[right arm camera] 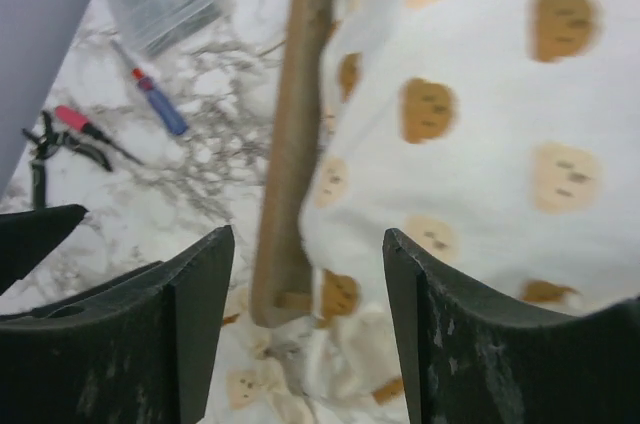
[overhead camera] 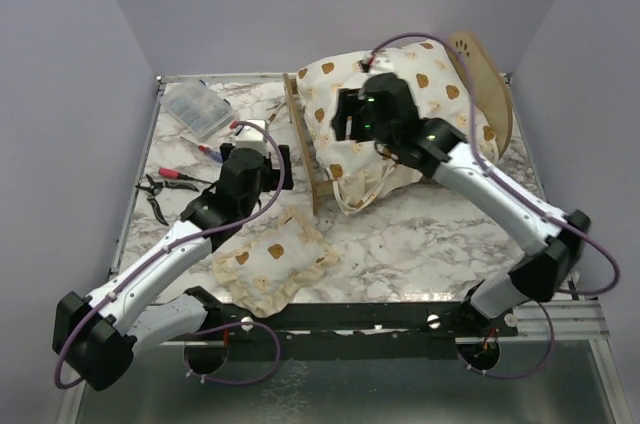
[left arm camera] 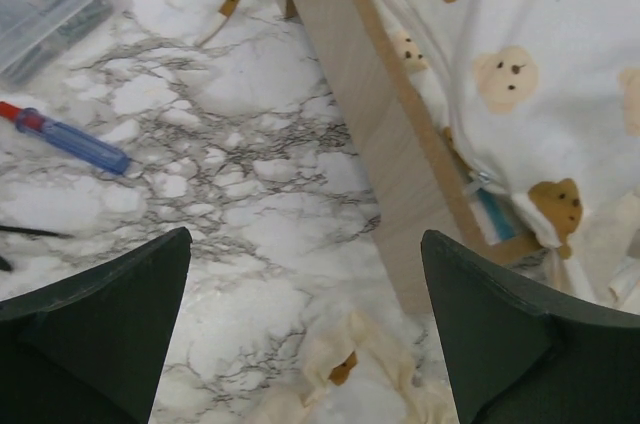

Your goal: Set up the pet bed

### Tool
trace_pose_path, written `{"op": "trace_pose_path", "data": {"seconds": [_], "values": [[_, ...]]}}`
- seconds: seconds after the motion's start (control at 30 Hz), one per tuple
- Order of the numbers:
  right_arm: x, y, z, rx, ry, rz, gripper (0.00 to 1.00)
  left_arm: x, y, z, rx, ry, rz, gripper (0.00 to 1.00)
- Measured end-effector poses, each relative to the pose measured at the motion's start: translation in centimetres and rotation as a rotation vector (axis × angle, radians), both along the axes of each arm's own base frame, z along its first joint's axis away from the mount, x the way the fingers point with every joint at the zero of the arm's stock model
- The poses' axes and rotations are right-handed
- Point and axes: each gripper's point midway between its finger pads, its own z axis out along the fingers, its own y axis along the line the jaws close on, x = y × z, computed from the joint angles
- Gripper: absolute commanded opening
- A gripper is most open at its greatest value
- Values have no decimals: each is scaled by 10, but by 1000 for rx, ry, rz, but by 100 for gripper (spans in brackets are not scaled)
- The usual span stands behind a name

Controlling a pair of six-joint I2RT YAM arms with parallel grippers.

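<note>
The plywood pet bed (overhead camera: 497,94) stands at the back right, its low footboard (overhead camera: 306,144) toward the left and its rounded headboard at the right. The large bear-print cushion (overhead camera: 400,104) lies bunched inside it, spilling over the near side. The small bear-print pillow (overhead camera: 275,259) lies on the table in front. My right gripper (overhead camera: 352,122) is open and hovers over the cushion beside the footboard (right arm camera: 290,144); the cushion (right arm camera: 480,94) fills the right part of that view. My left gripper (overhead camera: 262,159) is open above the table, left of the footboard (left arm camera: 370,114), with the pillow's corner (left arm camera: 350,364) below it.
A clear plastic parts box (overhead camera: 197,108) sits at the back left. A red-and-blue screwdriver (overhead camera: 210,151) and pliers (overhead camera: 160,187) lie on the marble table (overhead camera: 440,234) left of my left gripper. The screwdriver (left arm camera: 75,141) shows in the left wrist view too.
</note>
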Motion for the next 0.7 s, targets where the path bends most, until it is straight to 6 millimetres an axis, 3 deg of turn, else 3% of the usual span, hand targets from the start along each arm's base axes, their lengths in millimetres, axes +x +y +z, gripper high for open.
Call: {"op": "trace_pose_path", "data": {"seconds": [0.1,0.17,0.27,0.37,0.5,0.6,0.7], "values": [[1,-70,17,-1,-46,-108,68,7,-21,-2,-49,46,-48,96],[7,-121,11,-23,-48,-212,68,12,-33,-5,-68,78,-70,96],[12,-192,-15,-79,-13,-361,68,20,-50,-15,-73,129,-94,94],[8,-240,-49,-139,57,-456,67,29,-64,-23,-73,168,-107,94],[-2,-261,-87,-188,142,-471,60,35,-81,-24,-76,185,-126,92],[-10,-255,-107,-194,184,-420,53,32,-91,-20,-81,180,-148,92],[-12,-248,-114,-185,202,-378,47,21,-110,-14,-78,166,-191,91]]}}
